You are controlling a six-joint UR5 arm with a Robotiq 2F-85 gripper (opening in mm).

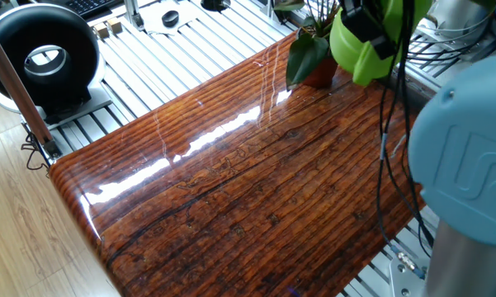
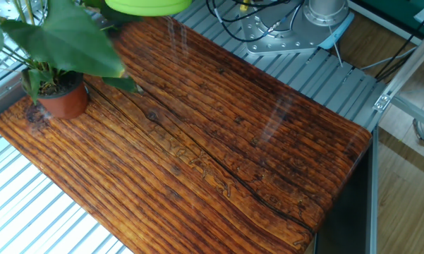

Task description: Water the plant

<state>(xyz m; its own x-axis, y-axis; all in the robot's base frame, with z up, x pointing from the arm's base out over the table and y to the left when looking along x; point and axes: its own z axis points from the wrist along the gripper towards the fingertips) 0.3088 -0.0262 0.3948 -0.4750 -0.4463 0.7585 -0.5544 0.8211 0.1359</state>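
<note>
1. the plant (image 2: 56, 67) is standing in its terracotta pot (image 2: 62, 101) on one corner of the wooden worktop (image 2: 219, 141), close to the edge.
2. my claw (image 1: 365, 23) is showing as a dark block at the top of one fixed view, holding the lime-green watering can (image 1: 365, 43); i am not seeing my fingers, but they are clamped on it.
3. the can is hanging in the air just beside the plant's leaves (image 1: 307, 54), above that same corner.
4. my black cables (image 1: 388, 140) are hanging down over the worktop edge.

Pincer (image 1: 365, 18) & watering can (image 2: 147, 5) cropped.
</note>
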